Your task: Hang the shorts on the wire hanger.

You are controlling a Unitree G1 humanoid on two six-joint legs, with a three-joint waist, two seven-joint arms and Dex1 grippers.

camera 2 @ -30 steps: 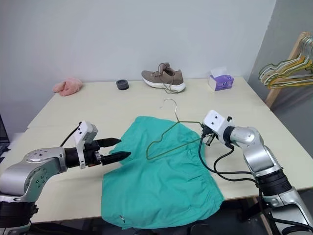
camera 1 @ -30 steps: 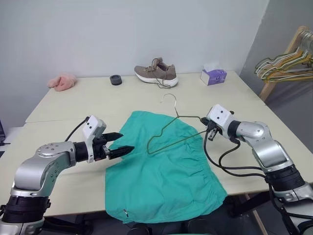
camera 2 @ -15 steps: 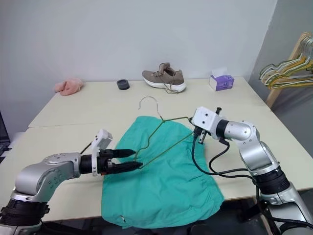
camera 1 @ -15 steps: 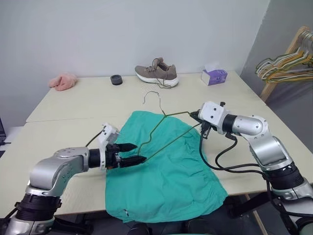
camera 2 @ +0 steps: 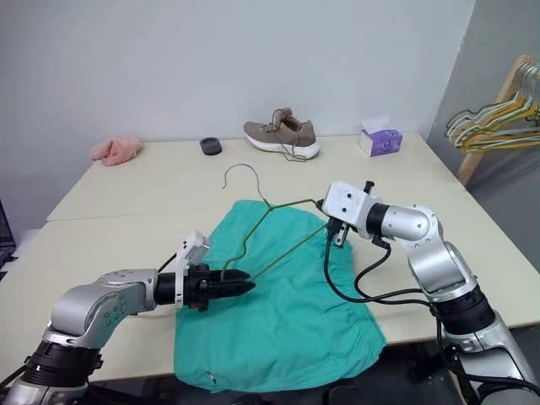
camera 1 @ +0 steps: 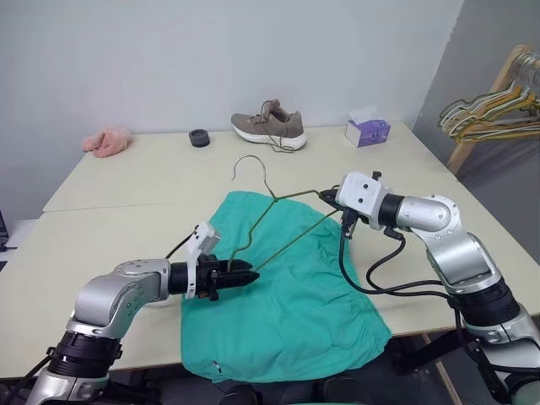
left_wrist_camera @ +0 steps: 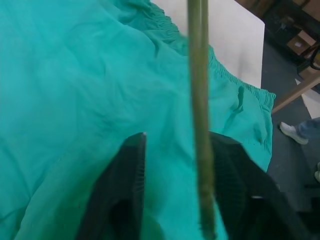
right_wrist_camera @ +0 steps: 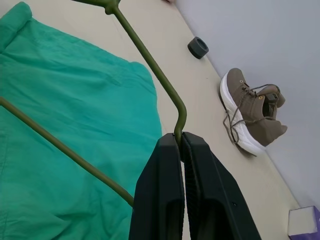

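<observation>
The teal shorts lie flat on the table's near side, with one edge hanging over the front. Above them the wire hanger is lifted and tilted, its hook toward the back of the table. My right gripper is shut on the hanger's right corner. My left gripper is at the hanger's lower left corner, just over the cloth. In the left wrist view the wire runs between its fingers, close to one of them. The two fingers stand a little apart, with cloth showing in the gap.
A brown shoe, a small black round thing, a pink fluffy cloth and a purple tissue box sit along the table's back. Pastel hangers hang from a wooden rack at the right. A person's foot stands beyond the table.
My right gripper swung the hanger left and upward off the shorts. My left gripper moved right to the hanger's lower corner and its wide-open fingers narrowed around the wire.
</observation>
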